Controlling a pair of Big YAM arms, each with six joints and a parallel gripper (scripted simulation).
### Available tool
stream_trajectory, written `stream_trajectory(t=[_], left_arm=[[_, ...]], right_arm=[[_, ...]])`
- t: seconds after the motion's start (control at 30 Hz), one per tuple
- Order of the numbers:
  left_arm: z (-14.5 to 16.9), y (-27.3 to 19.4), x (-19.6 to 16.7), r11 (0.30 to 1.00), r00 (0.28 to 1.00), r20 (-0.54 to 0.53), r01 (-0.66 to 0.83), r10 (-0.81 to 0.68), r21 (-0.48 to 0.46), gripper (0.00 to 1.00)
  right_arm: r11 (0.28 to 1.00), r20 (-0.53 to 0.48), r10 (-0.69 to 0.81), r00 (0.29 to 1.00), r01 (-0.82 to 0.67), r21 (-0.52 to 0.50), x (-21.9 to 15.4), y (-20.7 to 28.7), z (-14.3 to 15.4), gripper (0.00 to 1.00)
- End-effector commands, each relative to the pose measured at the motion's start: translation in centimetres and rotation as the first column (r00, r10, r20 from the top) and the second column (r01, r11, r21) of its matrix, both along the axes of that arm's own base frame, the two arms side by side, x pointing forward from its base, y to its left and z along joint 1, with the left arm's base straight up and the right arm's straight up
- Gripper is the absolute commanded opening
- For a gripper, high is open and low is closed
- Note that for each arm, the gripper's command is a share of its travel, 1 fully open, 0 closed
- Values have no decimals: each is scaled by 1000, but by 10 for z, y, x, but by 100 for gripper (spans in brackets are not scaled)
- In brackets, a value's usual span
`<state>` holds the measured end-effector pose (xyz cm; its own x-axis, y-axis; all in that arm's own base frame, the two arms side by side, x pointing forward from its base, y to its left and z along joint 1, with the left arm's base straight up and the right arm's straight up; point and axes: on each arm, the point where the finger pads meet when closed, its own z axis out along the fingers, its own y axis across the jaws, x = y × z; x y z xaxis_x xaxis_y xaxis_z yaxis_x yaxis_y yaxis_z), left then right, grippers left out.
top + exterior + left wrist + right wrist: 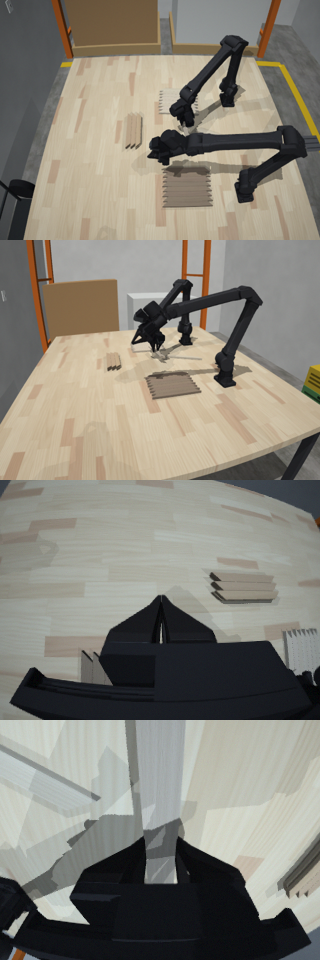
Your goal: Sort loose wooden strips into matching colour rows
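Observation:
My left gripper (148,156) (132,343) (161,600) is shut and empty, raised above the table between the tan row and the brown row. My right gripper (184,126) (156,351) (160,841) is shut on a pale strip (186,131) (160,780), low over the table in front of the pale row. Another loose pale strip (184,357) (45,775) lies on the table beside it. The pale row (165,103) (140,347) (301,650) is partly hidden by the right arm. The brown row (187,188) (173,387) (87,669) lies flat and the tan row (133,131) (113,361) (245,586) stands on edge.
The left forearm (240,141) (209,303) stretches across the table in front of the right gripper, and the two wrists are close together. The arm bases (244,193) (227,100) stand on the right side of the table. Shadows fall over part of the brown row.

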<state>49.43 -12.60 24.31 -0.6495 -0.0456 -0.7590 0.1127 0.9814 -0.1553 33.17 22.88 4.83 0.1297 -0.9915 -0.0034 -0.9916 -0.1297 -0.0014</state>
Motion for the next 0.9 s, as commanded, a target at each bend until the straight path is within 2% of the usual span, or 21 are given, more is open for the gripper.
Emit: stream_trajectory(t=[0.0, 0.17, 0.23, 0.27, 0.3, 0.37, 0.47, 0.6, 0.73, 0.8, 0.83, 0.87], left_arm=[[101, 22, 42, 1000, 971, 240, -15, 17, -11, 1], [155, 54, 55, 999, 922, 385, -54, 47, 6, 1], [155, 54, 55, 999, 922, 385, -54, 47, 6, 1], [138, 53, 50, 999, 928, 369, -49, 42, 11, 1], [153, 64, 52, 998, 912, 406, -68, 57, 14, 1], [215, 80, 46, 995, 849, 522, -96, 75, 13, 1], [246, 98, 39, 991, 789, 608, -130, 89, 24, 1], [290, 123, 32, 984, 716, 691, -174, 96, 44, 1], [290, 132, 36, 980, 702, 705, -192, 100, 52, 1], [290, 132, 36, 980, 702, 705, -192, 100, 52, 1], [242, 118, 37, 985, 764, 639, -162, 89, 57, 1], [224, 113, 38, 987, 790, 608, -150, 81, 63, 1]], right_arm=[[985, 32, -169, 985, 168, 28, 13, -7, 12, 0], [954, 27, -298, 954, 297, 31, 15, -13, 9, 0], [954, 27, -298, 954, 297, 31, 15, -13, 9, 0], [957, 19, -290, 957, 290, 22, 7, -4, 8, 0], [949, 25, -313, 949, 312, 32, 8, -4, 11, 0], [919, 27, -393, 919, 392, 38, 16, -17, 11, 0], [884, 14, -467, 884, 466, 24, 17, -22, 3, 0], [829, 19, -559, 829, 557, 43, 20, -26, 10, 0], [765, 12, -644, 765, 643, 38, 20, -31, 7, 0], [765, 12, -644, 765, 643, 38, 20, -31, 7, 0], [770, 7, -638, 770, 637, 26, 13, -23, 5, 0], [755, 10, -656, 755, 655, 40, 14, -23, 9, 0]])
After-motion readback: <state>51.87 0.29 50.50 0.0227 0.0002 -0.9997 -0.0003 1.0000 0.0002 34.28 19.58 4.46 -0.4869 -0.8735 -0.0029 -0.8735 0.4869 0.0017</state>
